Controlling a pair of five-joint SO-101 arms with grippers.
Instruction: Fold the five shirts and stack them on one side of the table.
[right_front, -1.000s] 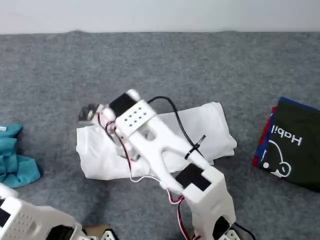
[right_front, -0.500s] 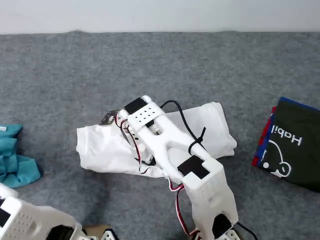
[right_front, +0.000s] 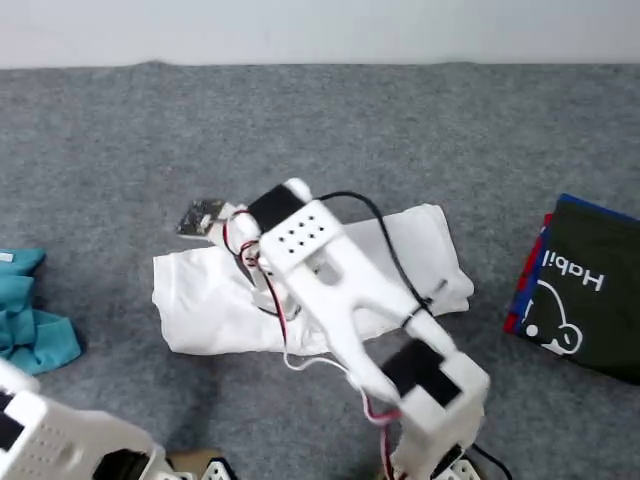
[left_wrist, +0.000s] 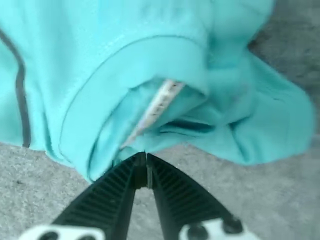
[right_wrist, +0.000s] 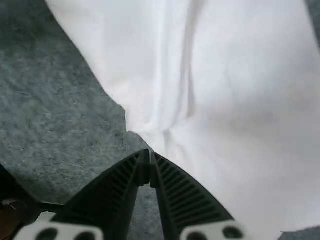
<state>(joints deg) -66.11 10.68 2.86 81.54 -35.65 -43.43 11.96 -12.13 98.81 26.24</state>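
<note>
The white cotton shirt (right_front: 200, 305) lies roughly folded in the middle of the grey felt table (right_front: 400, 130). The right gripper (right_front: 203, 218) is at its near edge, claw pressed together. The left gripper (left_wrist: 145, 162), claw also pressed together, is just at the hem of the crumpled teal shirt (left_wrist: 150, 65). A folded dark green shirt (right_front: 590, 300) lies well apart, at the table's right side.
</note>
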